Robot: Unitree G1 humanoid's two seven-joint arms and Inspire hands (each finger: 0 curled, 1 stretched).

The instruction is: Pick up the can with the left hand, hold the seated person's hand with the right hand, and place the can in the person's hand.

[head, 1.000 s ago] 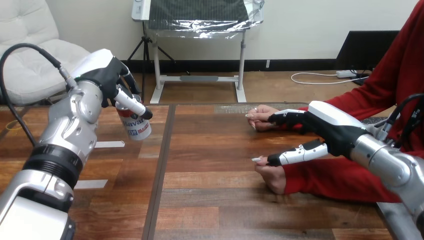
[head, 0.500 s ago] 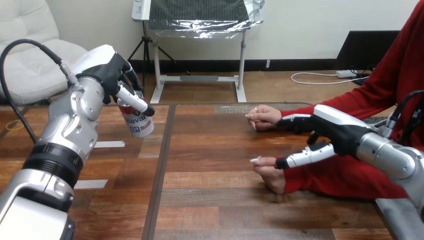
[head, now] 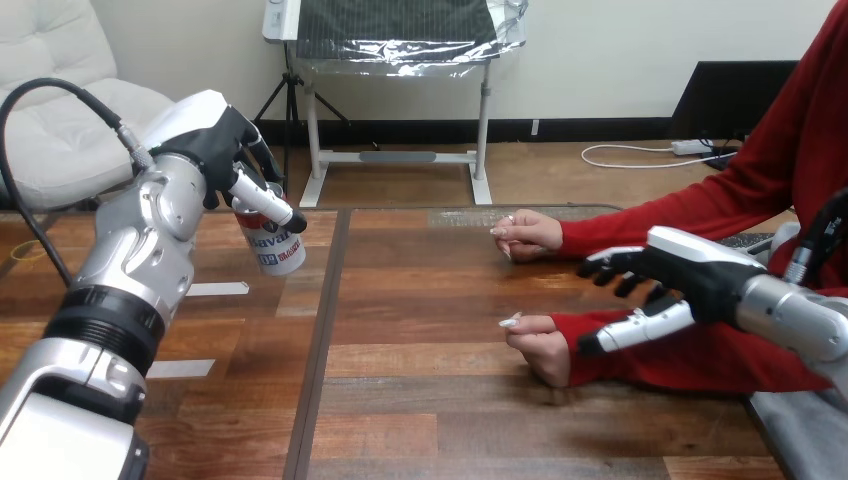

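So the can (head: 277,245) is in the left hand (head: 222,148), with the fingers wrapped round its upper part and the thumb lying across the front. It's upright-ish and looks to be clear of the table (head: 430,400), over on the left side and well apart from the person.

The right hand (head: 690,280) has its fingers spread and loose over the red sleeve (head: 690,355). It isn't gripping anything, and it sits just behind the person's nearer hand (head: 540,345), which rests curled on the wood.

My guess on handling: a thin metal wall with a smooth printed skin, so it's slick and will dent if squeezed hard (can't tell if it's full or empty). A high wrap like this seems right to me, since it leaves the lower body free for the person's palm to take.
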